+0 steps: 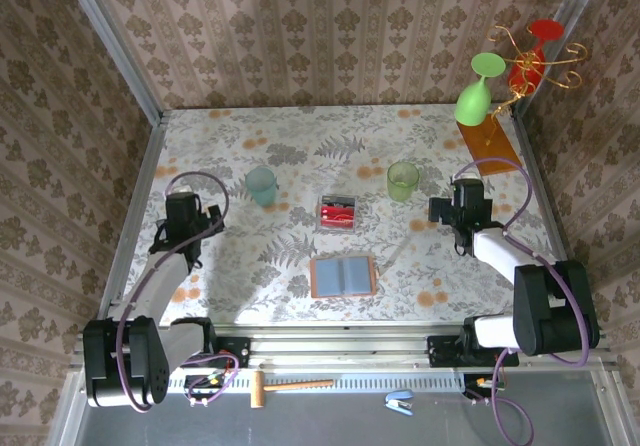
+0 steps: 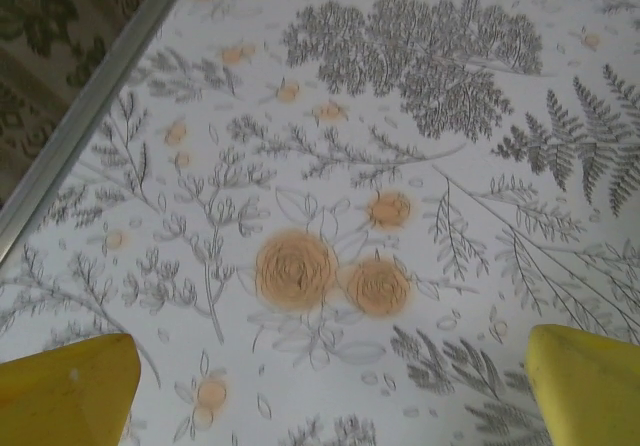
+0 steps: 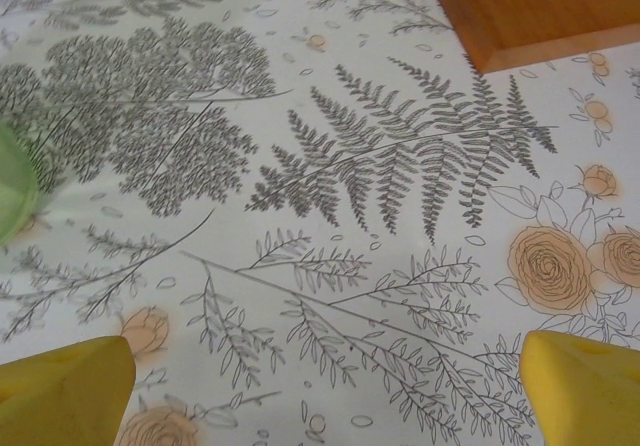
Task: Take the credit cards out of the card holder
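We see the tan card holder (image 1: 343, 276) lying open at near centre, red credit cards (image 1: 338, 210) just beyond it in a clear box (image 1: 338, 228), too small to count, and the left gripper (image 2: 330, 396) and right gripper (image 3: 325, 391) spread wide and empty, yellow fingertips (image 2: 70, 391) cut off.

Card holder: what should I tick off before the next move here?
1. Card holder lies open on the table: ok.
2. Its pockets hold no cards: cannot tell.
3. Red cards sit in the clear box: ok.
4. Left pincer open, empty: ok.
5. Right pincer open, empty: ok.
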